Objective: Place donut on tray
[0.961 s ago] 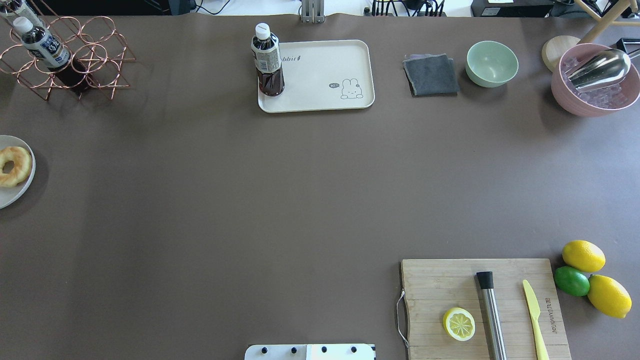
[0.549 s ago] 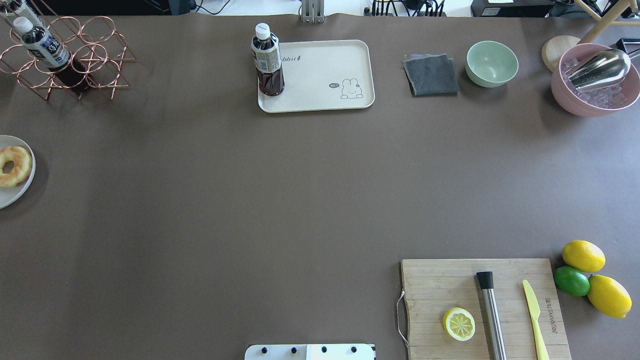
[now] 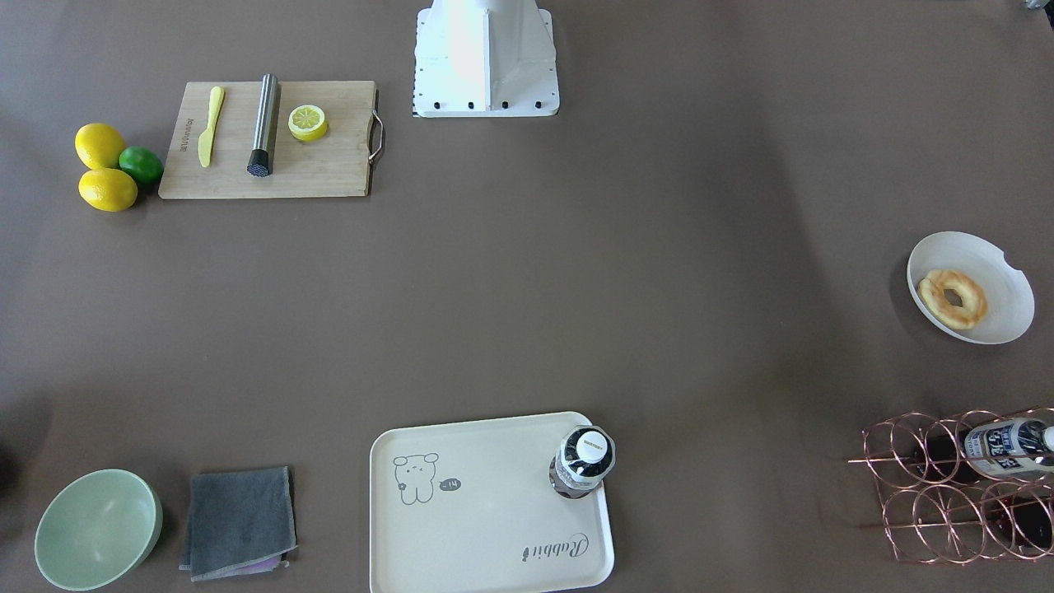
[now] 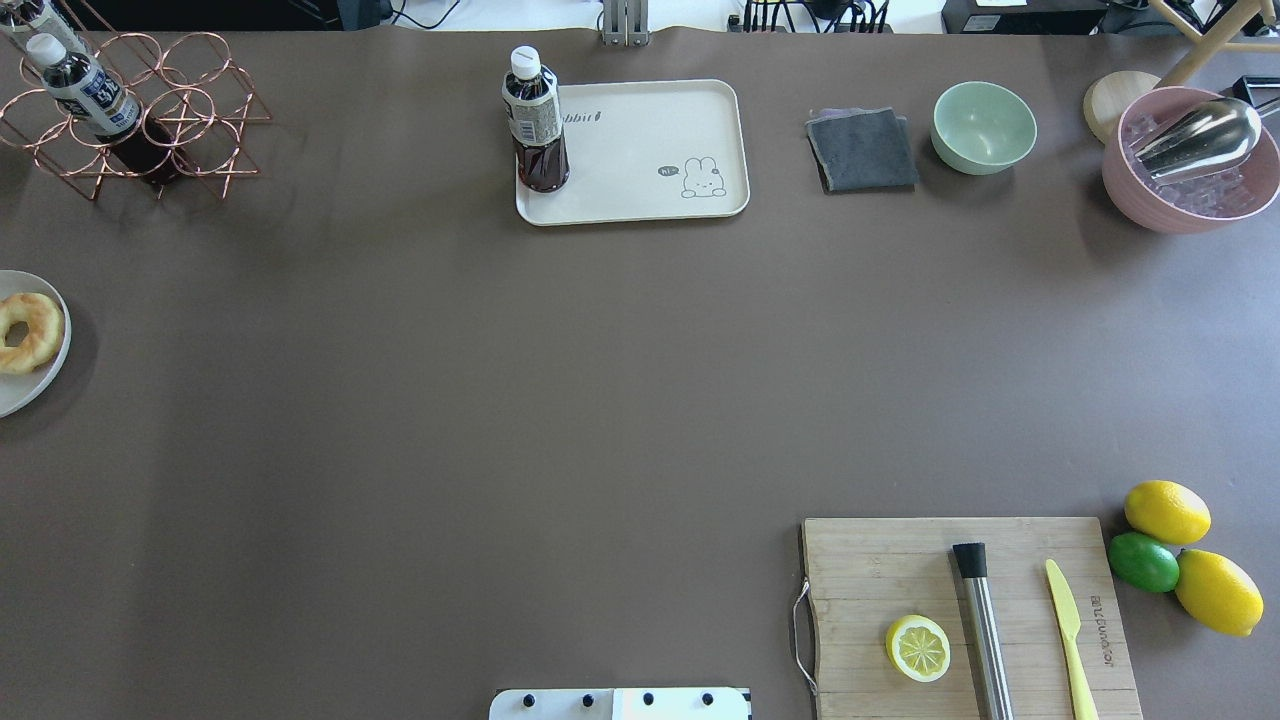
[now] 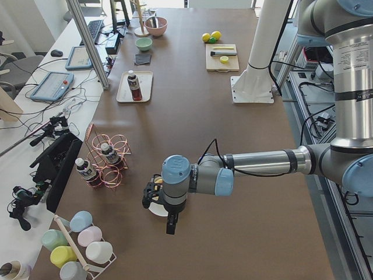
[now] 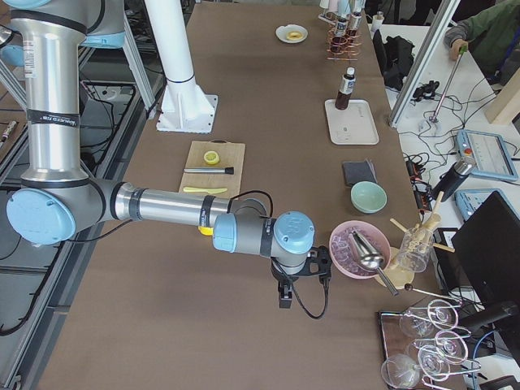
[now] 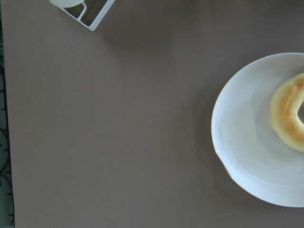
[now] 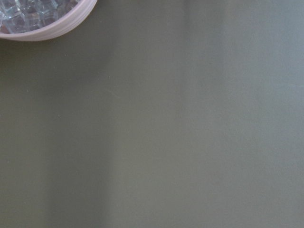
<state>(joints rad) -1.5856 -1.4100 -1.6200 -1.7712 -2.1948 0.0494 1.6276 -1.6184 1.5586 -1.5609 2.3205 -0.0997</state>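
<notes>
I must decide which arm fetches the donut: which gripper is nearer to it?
Left. The left gripper hangs by the white plate holding the donut; the right gripper is far off, beside the pink ice bowl.

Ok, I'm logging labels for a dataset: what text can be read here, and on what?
"Rabbit": script on the tray, upside down in the front-facing view.
Speech bubble by the tray's drawing: too small to read.
Board engraving: blurred, unreadable.
Tray bottle label: too small.
Other bottle label: too small.
</notes>
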